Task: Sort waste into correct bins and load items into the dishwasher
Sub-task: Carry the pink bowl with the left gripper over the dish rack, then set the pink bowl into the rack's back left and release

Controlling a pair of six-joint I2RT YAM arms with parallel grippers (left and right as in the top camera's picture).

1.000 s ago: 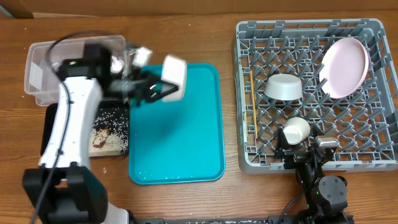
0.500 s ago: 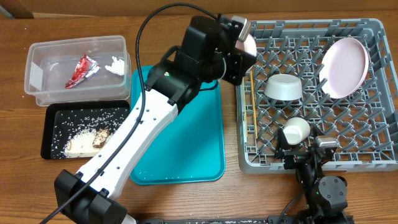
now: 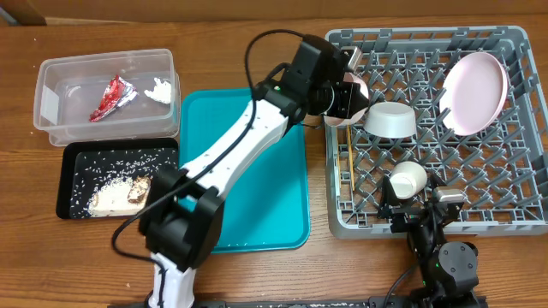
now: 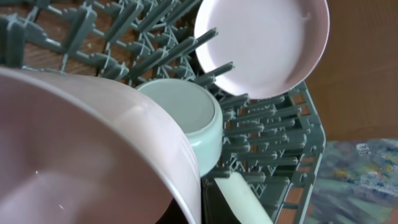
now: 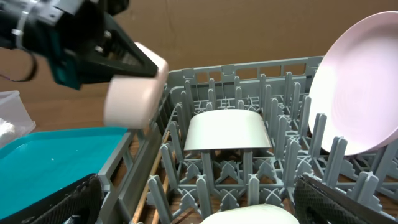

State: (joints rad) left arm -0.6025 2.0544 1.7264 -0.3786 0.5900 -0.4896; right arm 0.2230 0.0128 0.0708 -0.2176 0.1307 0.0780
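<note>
Loading step: the left gripper clamps the small pinkish-white bowl over the dish rack, which probably wants free pegs beneath its jaws, while the right gripper gapes empty.

No legible text, brand, number or sign in any view. Only a pale, sticker-like patch on the left wall of the clear plastic tub, too small to read.
</note>
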